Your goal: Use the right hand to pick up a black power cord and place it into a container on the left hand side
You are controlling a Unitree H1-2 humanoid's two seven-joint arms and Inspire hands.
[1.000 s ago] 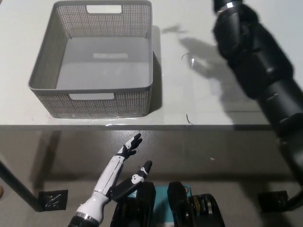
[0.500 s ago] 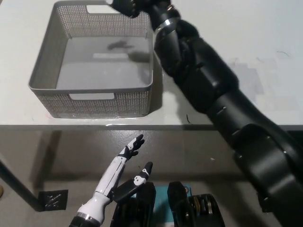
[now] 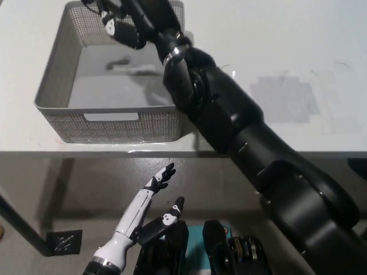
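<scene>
Placing step: black right hand (image 3: 123, 20) over far edge of grey basket (image 3: 57, 91) at tabletop's left end, fingers curled, power cord not discernible, grasp uncertain; next, lower and release; white left hand (image 3: 152, 192) idle below tabletop's near edge, fingers apart.

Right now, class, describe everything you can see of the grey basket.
The grey basket looks like plastic, with perforated mesh walls, a solid floor and slot handles in its near and far walls. It stands upright on the white table, near the front edge. The black right hand hangs above its far side; nothing visible lies inside.
</scene>
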